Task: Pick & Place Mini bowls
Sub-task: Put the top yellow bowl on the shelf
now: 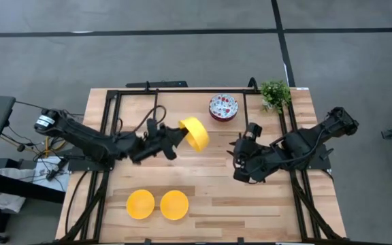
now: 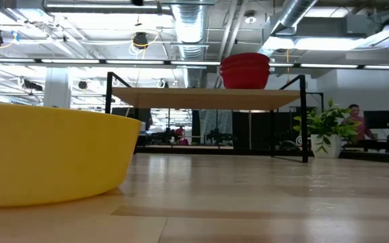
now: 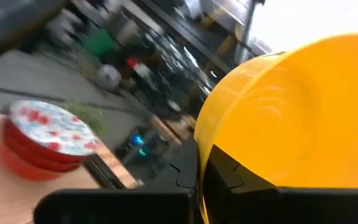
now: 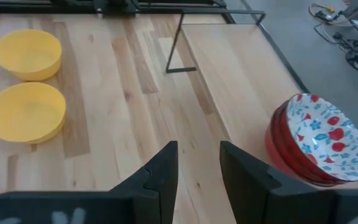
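Observation:
My left gripper (image 1: 180, 137) is shut on a plain yellow mini bowl (image 1: 194, 133) above the table's middle; the bowl fills the right part of the left wrist view (image 3: 284, 106). Two more yellow bowls (image 1: 140, 204) (image 1: 174, 204) rest on their bases side by side near the front edge; one shows large in the low view (image 2: 46, 155). A stack of floral bowls, red outside (image 1: 223, 107) (image 4: 316, 140) (image 2: 245, 71), stands on a raised wooden shelf at the far side. My right gripper (image 1: 240, 162) (image 4: 199, 168) is open and empty, right of the middle. My left gripper holds the yellow bowl by its rim (image 3: 207, 146), on the side of the bowl nearest the arm. One dark finger (image 3: 232, 177) lies against the bowl's face that looks at the wrist camera; the other finger shows to the left of the bowl in that camera's view. The fingers come level from the table's left. The bowl is lifted clear and tipped on edge.
A small green plant (image 1: 275, 94) (image 2: 326, 128) stands at the far right corner. A black frame (image 1: 114, 102) carries the raised shelf (image 4: 229, 68) across the far part of the table. Bare wood lies between the arms and toward the front right.

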